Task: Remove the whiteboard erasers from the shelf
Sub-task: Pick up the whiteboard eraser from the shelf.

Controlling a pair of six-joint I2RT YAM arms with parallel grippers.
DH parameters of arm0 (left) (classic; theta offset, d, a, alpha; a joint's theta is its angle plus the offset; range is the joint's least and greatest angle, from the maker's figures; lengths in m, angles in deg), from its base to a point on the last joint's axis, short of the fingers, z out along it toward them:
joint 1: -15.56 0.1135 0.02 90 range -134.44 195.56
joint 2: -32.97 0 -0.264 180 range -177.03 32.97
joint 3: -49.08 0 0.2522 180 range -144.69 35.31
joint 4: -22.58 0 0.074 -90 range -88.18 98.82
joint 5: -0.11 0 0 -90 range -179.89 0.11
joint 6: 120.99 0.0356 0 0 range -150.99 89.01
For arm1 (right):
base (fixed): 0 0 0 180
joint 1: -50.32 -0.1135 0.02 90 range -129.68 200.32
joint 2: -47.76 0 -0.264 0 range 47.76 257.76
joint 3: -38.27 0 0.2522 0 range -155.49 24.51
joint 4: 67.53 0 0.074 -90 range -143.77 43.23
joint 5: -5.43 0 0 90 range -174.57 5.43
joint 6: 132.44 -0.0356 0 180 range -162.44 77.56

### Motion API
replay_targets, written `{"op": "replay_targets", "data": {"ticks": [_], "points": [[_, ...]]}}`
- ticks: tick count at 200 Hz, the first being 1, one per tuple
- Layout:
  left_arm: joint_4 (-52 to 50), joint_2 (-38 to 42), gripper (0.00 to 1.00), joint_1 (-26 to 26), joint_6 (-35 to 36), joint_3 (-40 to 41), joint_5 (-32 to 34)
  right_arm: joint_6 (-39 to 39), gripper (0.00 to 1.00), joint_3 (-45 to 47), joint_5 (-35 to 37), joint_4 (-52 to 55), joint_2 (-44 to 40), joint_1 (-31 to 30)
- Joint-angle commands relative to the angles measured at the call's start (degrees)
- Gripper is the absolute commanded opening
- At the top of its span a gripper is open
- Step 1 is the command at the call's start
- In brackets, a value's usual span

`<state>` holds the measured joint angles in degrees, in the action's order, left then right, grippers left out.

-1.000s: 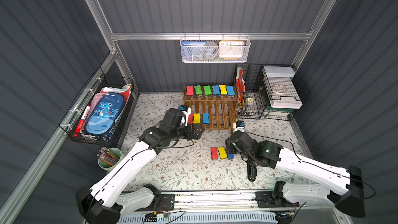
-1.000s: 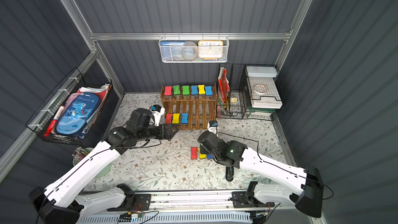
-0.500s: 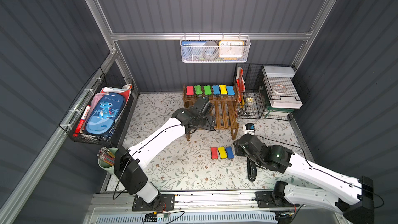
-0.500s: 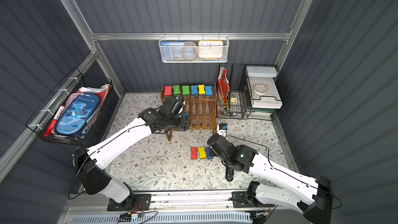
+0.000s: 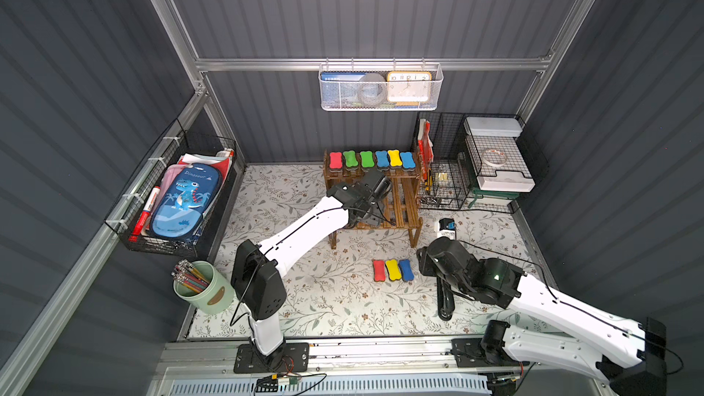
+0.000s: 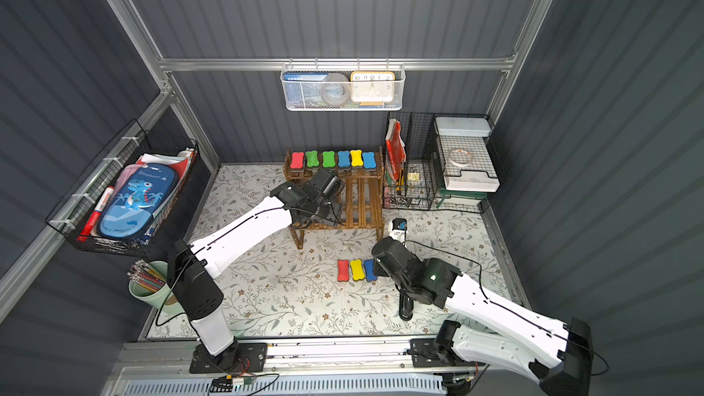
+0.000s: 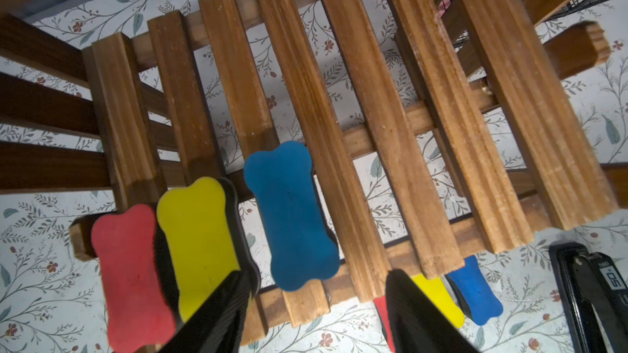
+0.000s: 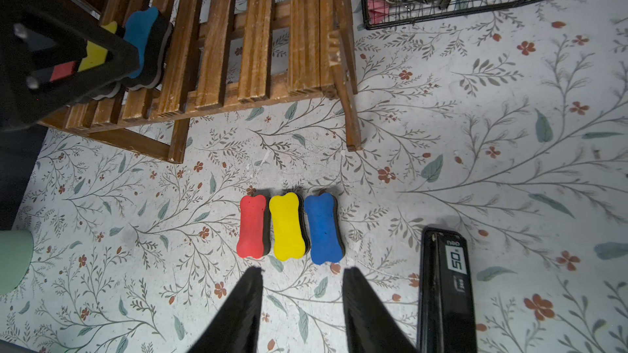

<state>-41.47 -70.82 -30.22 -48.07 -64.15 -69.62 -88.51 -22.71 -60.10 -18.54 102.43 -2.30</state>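
Left claw point(image 7: 316, 275), spread, straddles the end of a blue bone-shaped foam eraser point(image 7: 290, 215) near the lower tier's left edge on the brown slatted wooden shelf point(image 7: 390, 113); right claw point(image 8: 302, 271), spread and empty, hangs near three erasers point(image 8: 287, 225) on the floral mat point(image 8: 475, 164)

9 erasers point(image 5: 366, 158) on shelf point(image 5: 409, 200); 3 floor erasers point(image 5: 392, 269) before it.

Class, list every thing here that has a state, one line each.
left gripper: open, straddling one end of the lower-tier blue eraser
right gripper: open, empty
top-tier erasers: six, on the shelf
lower-tier erasers: three, on the shelf
floor erasers: three, off the shelf, side by side
stapler: shut, lying flat
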Motion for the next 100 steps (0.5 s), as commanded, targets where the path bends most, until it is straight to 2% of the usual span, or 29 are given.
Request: {"op": "replay_targets", "data": {"ticks": [1, 100], "points": [[-2.28, -1.81, 0.67, -0.19, 1.42, -2.53, 0.69, -0.59, 0.43, 0.95, 0.27, 0.64, -0.88, 0.41], [-3.28, -4.48, 0.62, -0.19, -0.75, -4.42, 2.93, -0.26, 0.44, 1.43, -0.21, 0.92, -2.49, 1.61]]}}
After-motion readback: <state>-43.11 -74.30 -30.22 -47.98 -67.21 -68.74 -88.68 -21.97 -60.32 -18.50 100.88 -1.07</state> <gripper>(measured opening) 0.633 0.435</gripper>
